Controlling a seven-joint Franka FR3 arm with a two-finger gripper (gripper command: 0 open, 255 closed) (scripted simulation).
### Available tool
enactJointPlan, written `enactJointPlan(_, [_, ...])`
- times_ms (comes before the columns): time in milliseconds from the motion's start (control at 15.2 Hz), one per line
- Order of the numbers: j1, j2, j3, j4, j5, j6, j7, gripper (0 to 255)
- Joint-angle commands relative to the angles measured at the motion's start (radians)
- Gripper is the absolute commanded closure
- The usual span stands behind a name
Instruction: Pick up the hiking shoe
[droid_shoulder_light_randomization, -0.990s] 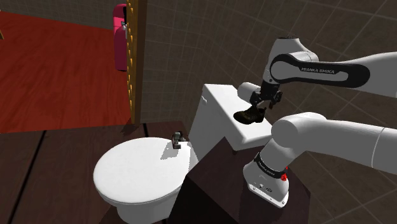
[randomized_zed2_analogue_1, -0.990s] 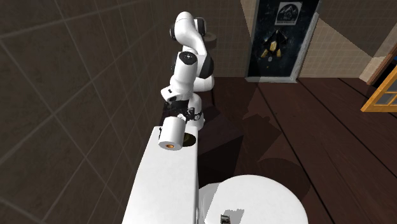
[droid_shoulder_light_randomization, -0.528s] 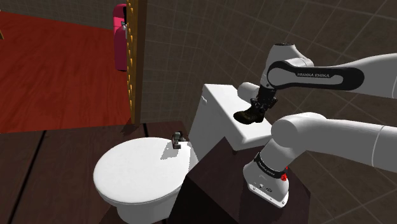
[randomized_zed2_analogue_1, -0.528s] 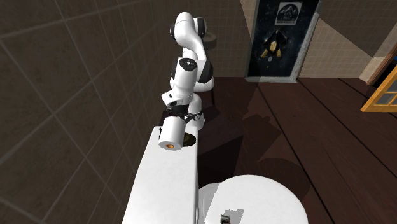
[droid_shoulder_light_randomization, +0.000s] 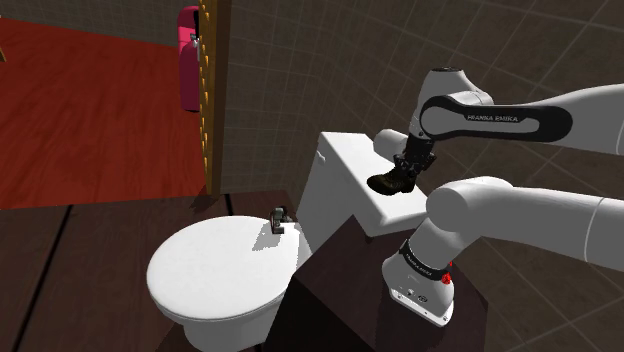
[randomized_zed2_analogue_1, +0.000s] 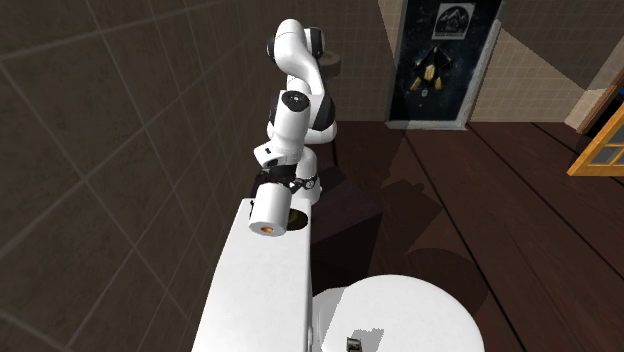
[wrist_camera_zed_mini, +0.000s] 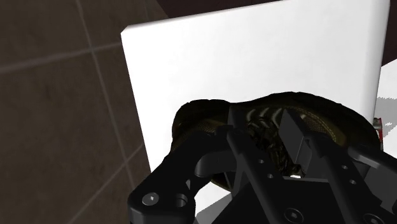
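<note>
The hiking shoe is dark brown and olive and rests on the white toilet tank lid, near the end closest to the arm. My black gripper comes down on it from above and is shut on its upper part. In the wrist view the fingers clasp the laced top of the shoe, with the white lid behind it. In the second exterior view a white cylinder on the lid hides most of the shoe; the gripper is just behind the cylinder.
Below the tank is the closed white toilet seat with a small dark object on it. A tiled wall runs close behind the tank. A wooden door frame stands at the shoulder view's left. Red floor lies beyond.
Over the last second the fingers have shut on the shoe and the forearm has shifted slightly. Nothing has moved in the last half second; the shoe still rests on the lid.
</note>
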Motion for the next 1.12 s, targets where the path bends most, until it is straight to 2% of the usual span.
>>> enactJointPlan(0, [0.003,-0.007,0.003,0.011,0.005,-0.018,-0.003,255])
enactJointPlan(924, [0.023,-0.043,0.039,0.182,0.054,-0.222,-0.042,255])
enactJointPlan(1056, [0.023,-0.043,0.04,0.184,0.054,-0.224,-0.042,255])
